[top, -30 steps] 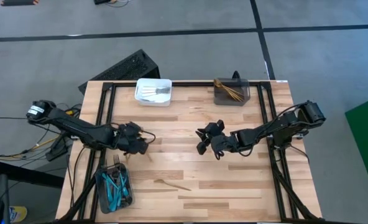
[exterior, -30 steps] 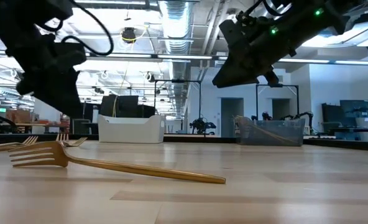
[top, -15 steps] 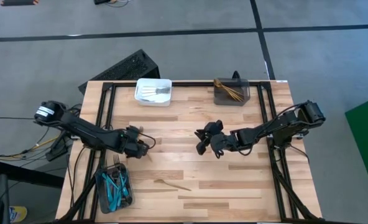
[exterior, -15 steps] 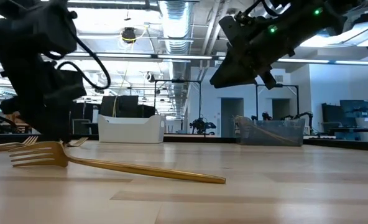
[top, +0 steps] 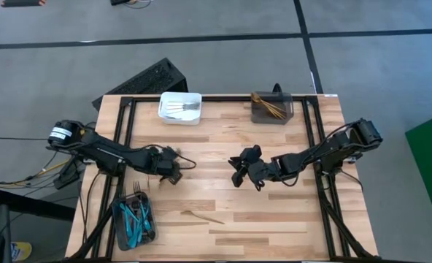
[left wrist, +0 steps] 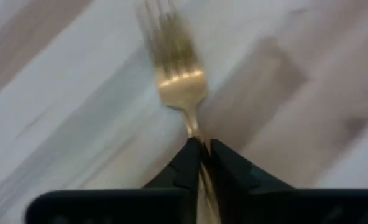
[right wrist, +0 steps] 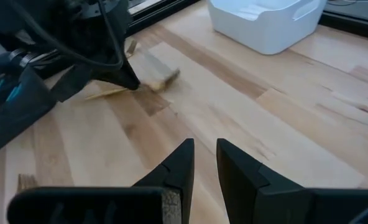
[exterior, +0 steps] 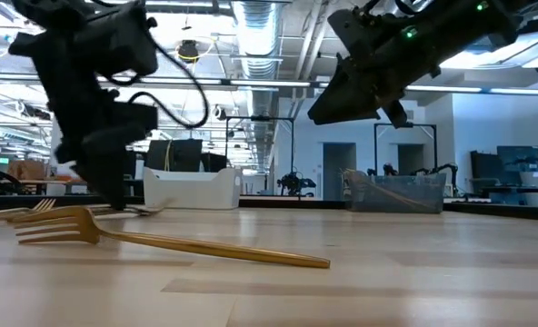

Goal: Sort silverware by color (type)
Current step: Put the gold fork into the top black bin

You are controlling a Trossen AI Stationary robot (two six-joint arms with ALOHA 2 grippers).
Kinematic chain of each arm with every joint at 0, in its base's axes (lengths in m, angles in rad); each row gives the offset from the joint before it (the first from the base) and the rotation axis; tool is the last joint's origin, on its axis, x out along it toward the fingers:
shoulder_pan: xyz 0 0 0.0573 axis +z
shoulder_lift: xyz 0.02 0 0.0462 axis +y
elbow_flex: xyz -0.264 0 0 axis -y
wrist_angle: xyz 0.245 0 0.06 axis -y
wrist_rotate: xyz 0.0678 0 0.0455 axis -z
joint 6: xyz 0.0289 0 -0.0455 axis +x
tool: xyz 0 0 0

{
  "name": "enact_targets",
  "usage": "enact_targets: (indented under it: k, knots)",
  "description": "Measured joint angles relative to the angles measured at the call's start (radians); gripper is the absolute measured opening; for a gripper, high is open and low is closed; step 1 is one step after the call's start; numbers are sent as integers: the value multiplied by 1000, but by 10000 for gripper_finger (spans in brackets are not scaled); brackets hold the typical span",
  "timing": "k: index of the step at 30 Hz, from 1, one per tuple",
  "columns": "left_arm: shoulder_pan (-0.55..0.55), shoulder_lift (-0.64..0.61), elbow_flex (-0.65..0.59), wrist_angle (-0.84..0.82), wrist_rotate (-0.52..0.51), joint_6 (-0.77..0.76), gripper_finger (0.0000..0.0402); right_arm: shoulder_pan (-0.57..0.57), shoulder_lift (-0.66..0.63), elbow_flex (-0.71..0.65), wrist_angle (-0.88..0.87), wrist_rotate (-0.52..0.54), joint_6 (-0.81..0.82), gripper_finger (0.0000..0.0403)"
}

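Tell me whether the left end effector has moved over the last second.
Yes. In the low view the left end effector has dropped toward the tabletop and is shut on a gold fork.

One cam's straight overhead, one's level with my table point(top: 274, 212), plus close-up wrist cams; all share the tabletop.

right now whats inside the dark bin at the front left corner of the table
The dark bin holds blue-handled silverware piled together, with a fork's tines at its far end. Anything beneath the pile is covered, so no count is possible.
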Motion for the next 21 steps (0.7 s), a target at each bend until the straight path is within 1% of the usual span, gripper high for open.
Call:
enact_targets:
  k: [1,3,8,11,15,18,20,21]
  knots:
    - [1,0,12,9,0,34,12,6,0,0,0,0,0,95]
    - [14,2,48,33,-10,119,8,15,0,0,0,-1,0,95]
    - [33,-1,121,230,-45,314,2,33,0,0,23,-2,12,95]
    - [40,-2,143,432,-50,442,1,38,0,0,22,1,49,95]
    - [45,6,142,691,-68,594,1,35,0,0,47,1,123,100]
    - [44,19,142,879,-71,666,0,28,0,0,121,1,63,118]
    - [47,36,143,1011,-51,695,0,20,0,0,179,1,-24,138]
    - [47,42,143,1052,-39,701,0,14,0,0,207,1,-70,149]
